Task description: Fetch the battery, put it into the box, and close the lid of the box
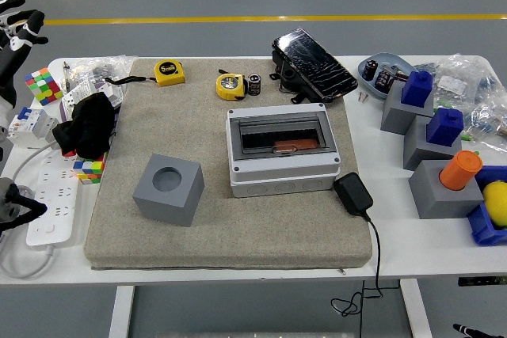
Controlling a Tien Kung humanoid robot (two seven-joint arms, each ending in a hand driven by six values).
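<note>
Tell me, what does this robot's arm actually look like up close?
Only a sliver shows at the picture's left edge. The left hand has mostly black fingers with white patches. Below it, the left arm is black with round silver metal fittings. The right arm is not in view.

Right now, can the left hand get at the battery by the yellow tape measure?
Probably yes. The left hand sits at the table's far left edge, well away from the battery, but nothing tall stands between them on the mat.
</note>
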